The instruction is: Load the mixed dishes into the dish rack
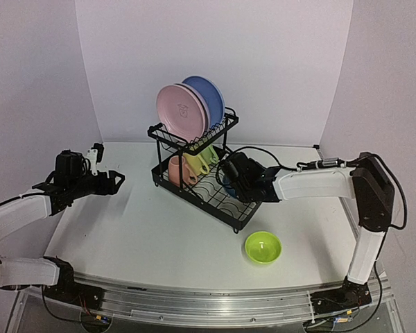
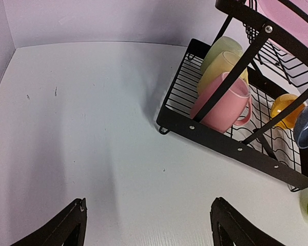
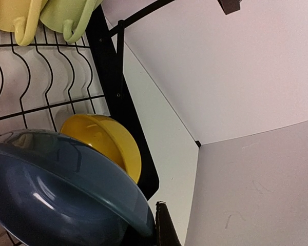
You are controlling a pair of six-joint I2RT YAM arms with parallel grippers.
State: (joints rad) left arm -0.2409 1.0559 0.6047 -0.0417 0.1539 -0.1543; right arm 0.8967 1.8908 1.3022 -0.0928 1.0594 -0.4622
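- Grip: your right gripper (image 1: 237,177) reaches into the lower tray of the black wire two-tier dish rack (image 2: 231,146). Its jaws are pressed together on what looks like the rim of the small glossy blue bowl (image 3: 56,195). One dark fingertip (image 3: 162,226) sits right at that rim.
- Reason (judged): a rim pinch lets the blue bowl go in on edge, just beside the small yellow bowl (image 3: 110,141), which stands tilted in the tray's wavy wire slots.
- Your left gripper (image 2: 150,225) hovers over the bare white table (image 1: 145,236), jaws spread wide and holding nothing, well apart from the rack. This probably leaves the right arm room to work.
- Loaded: the pink mug (image 2: 220,105), yellow mug (image 2: 223,66) and light green mug (image 2: 220,48) lean in a row at one end of the tray. The round pink plate (image 1: 180,111) and blue plate (image 1: 209,97) stand upright on the raised shelf.
- Not yet loaded: the small lime bowl (image 1: 263,247) sits mouth up on the table, near the rack's front corner.
- Hidden: in the top view the gripper body covers nearly all of the blue bowl.
- Hidden: the right wrist view cuts off the second finger, so you cannot confirm the contact directly.
- Hidden: whether the bowl already rests on the wires cannot be told.
- Hidden: a lavender plate between the pink and blue ones is hard to make out.
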